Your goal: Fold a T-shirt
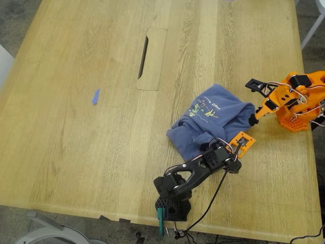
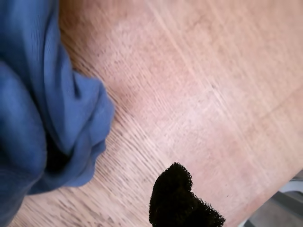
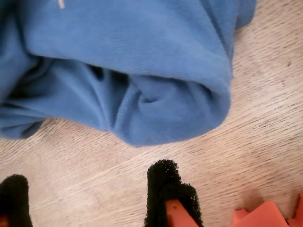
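Observation:
The periwinkle-blue T-shirt (image 1: 210, 119) lies crumpled in a heap on the wooden table (image 1: 76, 152), right of centre in the exterior view, with its print (image 1: 205, 109) facing up. My second gripper (image 1: 253, 119), on the orange arm, stands open at the shirt's bunched end on the exterior view's right. In its wrist view the black foam fingertips (image 3: 163, 187) sit just short of the rolled cloth (image 3: 142, 94), with nothing between them. My first gripper (image 1: 239, 151), on the black arm, hangs open beside the shirt's near edge. Only one fingertip (image 2: 173, 191) shows there, clear of the cloth (image 2: 42, 104).
A small blue scrap (image 1: 95, 96) lies toward the exterior view's left. A cable slot with a wooden flap (image 1: 151, 58) sits in the table's far middle. The black arm's base (image 1: 172, 195) is clamped at the near edge. The orange arm's base (image 1: 297, 109) stands by the exterior view's right edge.

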Robot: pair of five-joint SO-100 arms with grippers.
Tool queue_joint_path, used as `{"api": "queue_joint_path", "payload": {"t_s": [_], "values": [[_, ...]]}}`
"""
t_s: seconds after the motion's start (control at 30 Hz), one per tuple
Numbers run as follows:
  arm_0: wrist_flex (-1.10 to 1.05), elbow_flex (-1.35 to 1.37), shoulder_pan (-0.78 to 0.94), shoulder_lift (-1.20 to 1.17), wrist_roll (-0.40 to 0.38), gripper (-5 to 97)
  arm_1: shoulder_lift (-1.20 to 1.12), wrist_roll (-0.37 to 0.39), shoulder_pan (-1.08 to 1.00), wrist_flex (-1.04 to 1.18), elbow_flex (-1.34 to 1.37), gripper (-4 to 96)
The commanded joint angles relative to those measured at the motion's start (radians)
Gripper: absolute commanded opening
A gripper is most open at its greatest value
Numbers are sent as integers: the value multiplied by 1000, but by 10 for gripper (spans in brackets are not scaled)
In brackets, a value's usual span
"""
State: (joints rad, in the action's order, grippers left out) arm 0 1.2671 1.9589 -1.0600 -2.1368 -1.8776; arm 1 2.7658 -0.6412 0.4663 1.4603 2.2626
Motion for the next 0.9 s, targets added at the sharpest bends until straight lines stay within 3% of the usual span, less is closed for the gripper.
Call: {"api": "queue_joint_path", "payload": {"t_s": [0.0,0.17,0.3,0.53,0.63,0.87], "values": [[8,-202,32,31,25,681,-44,-12,-5,-8,-98,360],[6,-422,101,156,75,649,-215,-64,-92,-124,-224,308],[67,-563,106,227,71,653,-314,-75,-104,-206,-279,268],[371,-479,94,118,-101,753,-379,-78,-121,-279,-301,258],[488,-479,106,103,-127,770,-405,-83,-140,-299,-318,258],[532,-492,124,117,-149,781,-485,-94,-169,-367,-376,241]]}}
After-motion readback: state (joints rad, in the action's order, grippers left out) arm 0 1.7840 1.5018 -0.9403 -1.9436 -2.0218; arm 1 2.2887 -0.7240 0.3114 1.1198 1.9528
